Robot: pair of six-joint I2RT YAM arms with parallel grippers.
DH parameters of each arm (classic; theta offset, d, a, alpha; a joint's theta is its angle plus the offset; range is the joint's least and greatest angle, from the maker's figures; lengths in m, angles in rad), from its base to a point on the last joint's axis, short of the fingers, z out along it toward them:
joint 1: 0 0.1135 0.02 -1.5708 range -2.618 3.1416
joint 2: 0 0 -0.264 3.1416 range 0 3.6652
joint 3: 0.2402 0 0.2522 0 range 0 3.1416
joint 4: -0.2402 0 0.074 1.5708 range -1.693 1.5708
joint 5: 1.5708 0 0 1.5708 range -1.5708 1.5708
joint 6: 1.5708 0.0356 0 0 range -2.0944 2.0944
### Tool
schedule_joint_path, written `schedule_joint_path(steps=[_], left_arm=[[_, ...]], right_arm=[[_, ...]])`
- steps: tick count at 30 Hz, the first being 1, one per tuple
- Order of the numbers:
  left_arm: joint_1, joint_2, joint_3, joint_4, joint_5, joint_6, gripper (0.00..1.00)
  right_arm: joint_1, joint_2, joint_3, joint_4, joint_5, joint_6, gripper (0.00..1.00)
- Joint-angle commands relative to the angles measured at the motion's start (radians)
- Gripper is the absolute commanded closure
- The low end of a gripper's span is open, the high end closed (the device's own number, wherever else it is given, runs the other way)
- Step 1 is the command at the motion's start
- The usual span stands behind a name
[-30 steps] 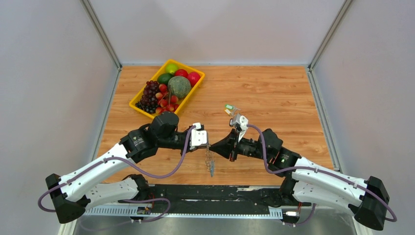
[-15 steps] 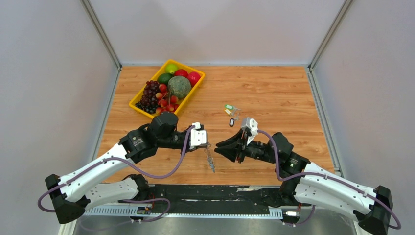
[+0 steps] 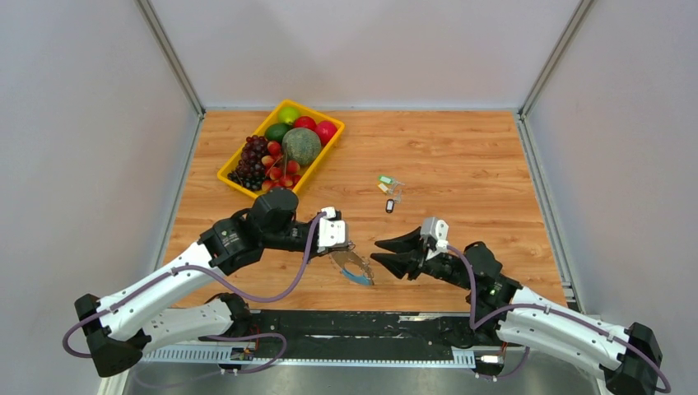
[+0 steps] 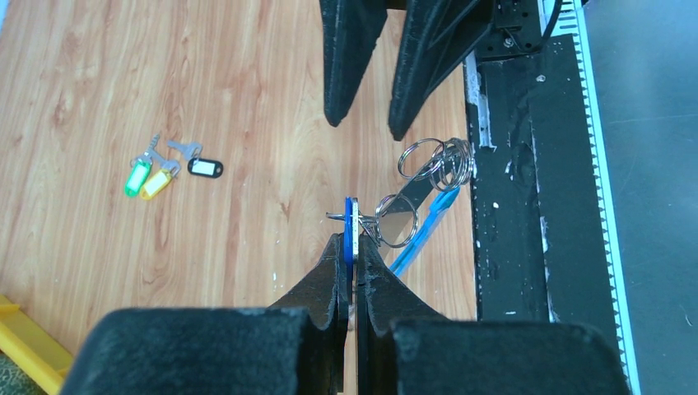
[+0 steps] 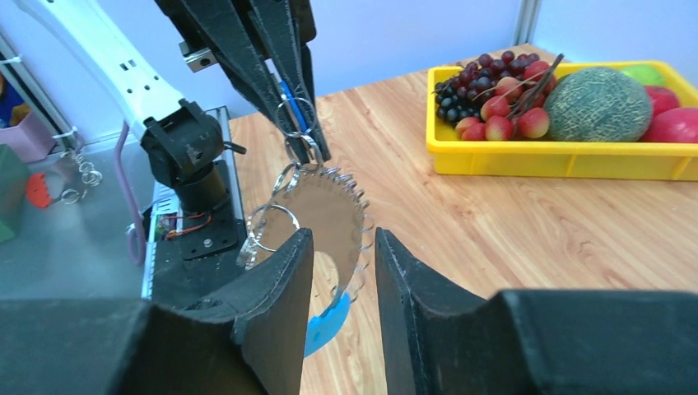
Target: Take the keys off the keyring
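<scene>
Backed off rightward, the right jaws stand part-open, empty; left jaws pinch the keyring (image 3: 352,267), its length slanting near-right.

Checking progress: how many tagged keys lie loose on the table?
3, clustered together: green tag, yellow tag, black tag beside them. A blue tag is pinched in the left gripper at the keyring; more may hide there.

The tray (image 3: 222,174) sits at eleven o'clock on the tabletop (image 3: 461,164). The keys (image 3: 388,188) lie mid-tabletop, the keyring (image 3: 352,267) at their seven o'clock.
</scene>
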Motion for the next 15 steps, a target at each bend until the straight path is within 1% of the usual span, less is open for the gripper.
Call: schedule_joint_path(steps=[1, 7, 11, 15], left_arm=[[-0.001, -0.027, 0.010, 0.065, 0.050, 0.028, 1.00], [-0.002, -0.030, 0.010, 0.066, 0.066, 0.032, 1.00], [0.000, -0.032, 0.008, 0.069, 0.067, 0.033, 1.00], [-0.001, -0.035, 0.006, 0.070, 0.065, 0.033, 1.00]], right_arm=[[0.003, -0.008, -0.013, 0.157, 0.054, -0.045, 0.63], [0.003, 0.079, 0.020, 0.201, 0.014, -0.035, 0.63], [0.003, 0.150, 0.033, 0.278, -0.038, 0.008, 0.63], [0.006, 0.199, 0.049, 0.315, -0.069, 0.043, 0.64]])
